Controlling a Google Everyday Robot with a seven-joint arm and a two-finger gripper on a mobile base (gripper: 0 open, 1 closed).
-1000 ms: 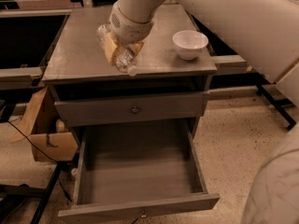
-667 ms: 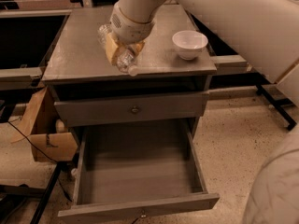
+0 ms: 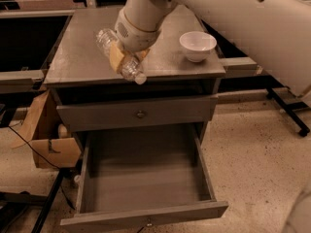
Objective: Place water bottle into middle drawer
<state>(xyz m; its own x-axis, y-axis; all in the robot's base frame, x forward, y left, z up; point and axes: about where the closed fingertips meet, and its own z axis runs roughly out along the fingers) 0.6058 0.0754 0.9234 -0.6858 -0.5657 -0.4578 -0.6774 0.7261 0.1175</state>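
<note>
The water bottle [image 3: 116, 55] is clear crinkled plastic with a white cap, tilted with the cap pointing down and toward the front. My gripper [image 3: 125, 57] is shut on the water bottle, with yellowish fingers [image 3: 115, 58] around its middle, and holds it above the front edge of the cabinet top [image 3: 77, 57]. The middle drawer [image 3: 146, 178] is pulled fully open below and in front of it, grey and empty inside. The upper drawer [image 3: 138, 113] with the brass knob is closed.
A white bowl [image 3: 197, 45] stands on the right of the cabinet top. A cardboard box [image 3: 48, 140] and a cable lie on the floor at the left. My white arm [image 3: 233, 18] crosses the upper right. A black frame leg [image 3: 289, 113] is at the right.
The gripper with the bottle has shifted slightly toward the cabinet's front edge; my arm has moved too, but nothing else has.
</note>
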